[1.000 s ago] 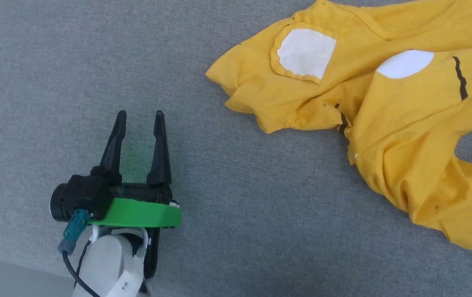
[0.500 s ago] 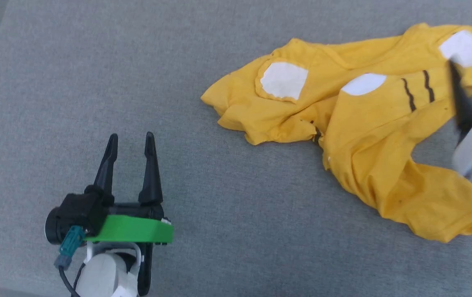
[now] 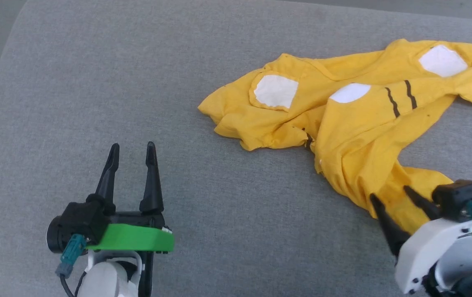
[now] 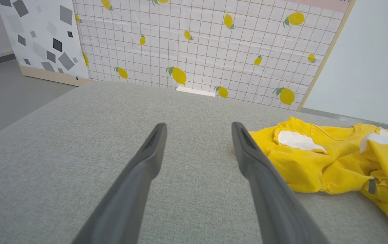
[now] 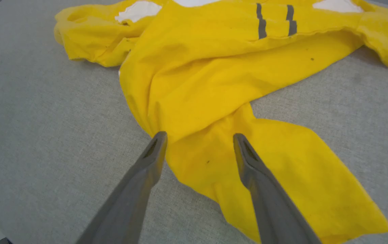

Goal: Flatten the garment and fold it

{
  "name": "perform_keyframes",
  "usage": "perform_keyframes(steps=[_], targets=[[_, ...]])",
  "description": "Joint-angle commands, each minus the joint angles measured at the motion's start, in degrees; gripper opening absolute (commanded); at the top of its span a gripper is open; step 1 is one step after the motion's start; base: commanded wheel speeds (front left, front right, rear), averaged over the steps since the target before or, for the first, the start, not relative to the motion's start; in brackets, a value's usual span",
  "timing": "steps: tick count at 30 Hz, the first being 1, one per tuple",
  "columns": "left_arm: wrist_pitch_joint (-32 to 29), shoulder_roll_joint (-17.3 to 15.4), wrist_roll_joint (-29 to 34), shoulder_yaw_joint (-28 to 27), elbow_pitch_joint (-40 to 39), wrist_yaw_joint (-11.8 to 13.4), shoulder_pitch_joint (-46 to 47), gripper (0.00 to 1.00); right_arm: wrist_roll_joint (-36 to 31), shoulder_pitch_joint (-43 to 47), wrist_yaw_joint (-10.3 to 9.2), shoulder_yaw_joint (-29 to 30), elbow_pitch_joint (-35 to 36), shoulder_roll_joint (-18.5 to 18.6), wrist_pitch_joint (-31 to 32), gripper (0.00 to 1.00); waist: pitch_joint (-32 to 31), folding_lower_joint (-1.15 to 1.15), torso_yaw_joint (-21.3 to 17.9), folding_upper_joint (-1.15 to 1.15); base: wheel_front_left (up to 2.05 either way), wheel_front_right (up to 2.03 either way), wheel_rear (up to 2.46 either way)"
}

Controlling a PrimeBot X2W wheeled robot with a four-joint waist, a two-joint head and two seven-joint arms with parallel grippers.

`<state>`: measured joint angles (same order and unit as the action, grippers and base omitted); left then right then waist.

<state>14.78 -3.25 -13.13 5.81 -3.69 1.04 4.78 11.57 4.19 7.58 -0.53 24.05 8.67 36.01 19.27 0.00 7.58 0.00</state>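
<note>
Right gripper (image 3: 390, 194), jaws spread wide and empty, points its two dark fingers at the nearest flap of a bright yellow T-shirt (image 3: 355, 136). The tips straddle that flap's edge, but hover above the cloth without touching it. Left gripper (image 3: 132, 146), equally agape and holding nothing, sits well apart from the T-shirt, off its bunched left end. The T-shirt lies crumpled and unflattened on a grey upholstered surface (image 3: 95, 62). One twisted band runs from the flap by the right gripper away to the far bulk, where the cloth spreads crosswise. Three white patches and a pair of black stripes show among the folds. The right arm is plainly nearer and looks best placed to seize the flap and draw it out.
</note>
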Motion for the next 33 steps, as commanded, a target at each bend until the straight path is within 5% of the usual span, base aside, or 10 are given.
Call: perform_keyframes(steps=[1, 6, 7, 8, 9, 17, 25, 30, 32, 33], targets=[[0.2, 0.3, -0.2, 0.0, -0.1, -0.4, 0.2, 1.0, -0.2, 0.2, -0.09, -1.2, -1.1, 0.5, -0.4, 1.0, 0.9, 0.0, 0.9, 0.0, 0.0, 0.0, 0.0], [0.2, 0.3, -0.3, 0.3, 0.4, -0.6, 1.0, 1.0, -3.8, -3.5, -0.09, -6.2, -8.2, 3.5, -3.5, 1.0, 1.7, 0.0, 2.3, 0.0, 0.0, 0.0, 0.0], [0.2, 0.3, -0.3, 0.4, 0.5, -0.6, 1.1, 1.0, -4.9, -4.2, -0.09, -7.1, -9.3, 4.1, -4.0, 0.36, 1.7, 0.0, 2.4, 0.0, 0.0, 0.0, 0.0], [0.2, 0.3, -0.3, 0.4, 0.5, -0.5, 1.2, 1.0, -5.5, -4.8, -0.09, -7.3, -9.8, 4.1, -4.7, 0.09, 1.7, 0.0, 2.5, 0.0, 0.0, 0.0, 0.0], [0.2, 0.3, -0.4, 0.4, 0.5, -0.4, 1.2, 1.0, -5.8, -5.5, -0.09, -7.0, -10.3, 3.6, -5.3, 0.0, 1.7, 0.0, 2.5, 0.0, 0.0, 0.0, 0.0], [0.2, 0.4, -1.1, -0.2, 0.6, 0.3, 0.4, 1.0, -2.1, -9.4, -0.09, -1.7, -4.2, -1.8, -5.6, 0.0, -0.4, 0.0, -0.2, 0.0, 0.0, 0.0, 0.0], [0.2, 0.4, -1.1, -0.4, 0.4, 0.6, -0.7, 1.0, 6.3, -9.3, -0.09, 19.8, 5.3, -5.7, -2.5, 0.0, -2.3, 0.0, -3.1, 0.0, 0.0, 0.0, 0.0], [0.2, 0.4, -0.5, -0.9, 0.2, 0.1, -1.0, 1.0, 15.0, -2.9, -0.09, 37.6, -6.1, -5.8, -1.8, 0.0, -1.7, 0.0, -3.7, 0.0, 0.0, 0.0, 0.0], [0.2, 0.4, -0.4, -1.1, 0.3, 0.0, -1.1, 1.0, 11.4, -0.1, -0.09, 39.7, -10.5, -5.8, -1.5, 0.42, -1.4, 0.0, -3.8, 0.0, 0.0, 0.0, 0.0], [0.2, 0.4, -0.4, -1.2, 0.4, 0.0, -1.1, 1.0, 9.2, 0.4, -0.09, 40.8, -12.6, -5.8, -2.4, 1.0, -1.3, 0.0, -3.9, 0.0, 0.0, 0.0, 0.0]])
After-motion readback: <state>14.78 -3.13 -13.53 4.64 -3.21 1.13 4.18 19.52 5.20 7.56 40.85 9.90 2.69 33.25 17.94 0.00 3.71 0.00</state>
